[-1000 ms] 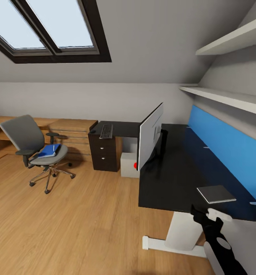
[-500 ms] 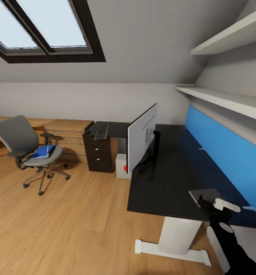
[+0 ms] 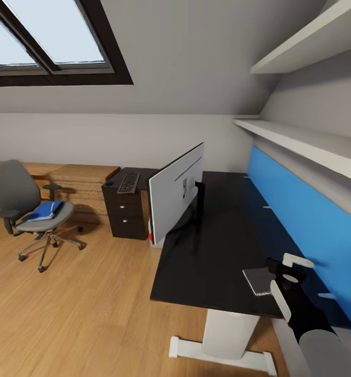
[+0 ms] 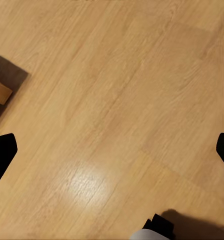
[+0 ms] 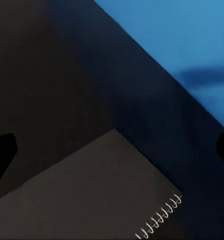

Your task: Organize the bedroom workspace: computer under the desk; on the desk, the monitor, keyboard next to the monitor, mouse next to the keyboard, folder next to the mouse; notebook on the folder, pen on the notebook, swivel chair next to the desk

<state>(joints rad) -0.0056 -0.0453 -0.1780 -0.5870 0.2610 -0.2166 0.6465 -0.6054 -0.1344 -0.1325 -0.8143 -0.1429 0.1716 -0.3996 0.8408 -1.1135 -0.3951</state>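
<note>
A grey spiral notebook (image 3: 256,281) lies on the black desk (image 3: 206,251) near its front right corner. My right gripper (image 3: 287,268) hovers open just above it. The right wrist view shows the notebook (image 5: 91,195) between the spread fingertips (image 5: 1,155). The white monitor (image 3: 176,191) stands on the desk. A keyboard (image 3: 128,182) rests on the dark drawer cabinet (image 3: 124,214). The blue folder (image 3: 43,210) lies on the grey swivel chair (image 3: 23,204) at the left. A white computer (image 3: 152,236) peeks out below the monitor. My left gripper (image 4: 112,152) is open over bare wooden floor.
A blue panel (image 3: 295,209) backs the desk, with white shelves (image 3: 301,141) above it. A low wooden bench (image 3: 81,173) runs along the far wall under a skylight (image 3: 49,42). Wooden floor (image 3: 81,303) spreads between the chair and the desk.
The whole view has shifted, so the camera moved nearer the desk. My right gripper has risen from below the desk edge to over the notebook.
</note>
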